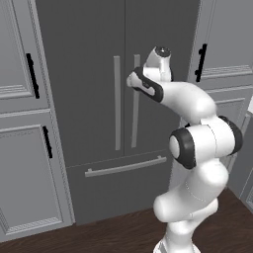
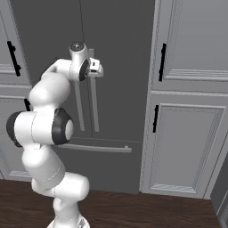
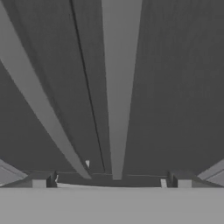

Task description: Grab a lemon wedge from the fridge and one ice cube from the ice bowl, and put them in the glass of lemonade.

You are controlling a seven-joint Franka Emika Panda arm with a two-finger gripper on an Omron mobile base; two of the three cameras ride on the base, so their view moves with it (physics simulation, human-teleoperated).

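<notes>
Dark grey fridge [image 1: 99, 99] doors are shut, so the lemon wedge is presumably hidden inside, and the claw [image 2: 99, 67] is held spread right at the right door's bar handle [image 3: 119, 87], probably lined up for pulling.

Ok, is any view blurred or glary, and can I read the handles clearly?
Left base view: even, flat light, no glare, fridge handles crisp. Right base view: same, slightly soft. Hand view: close up, both door handles stretched by perspective, edges soft, hand fingertips spread apart.
</notes>
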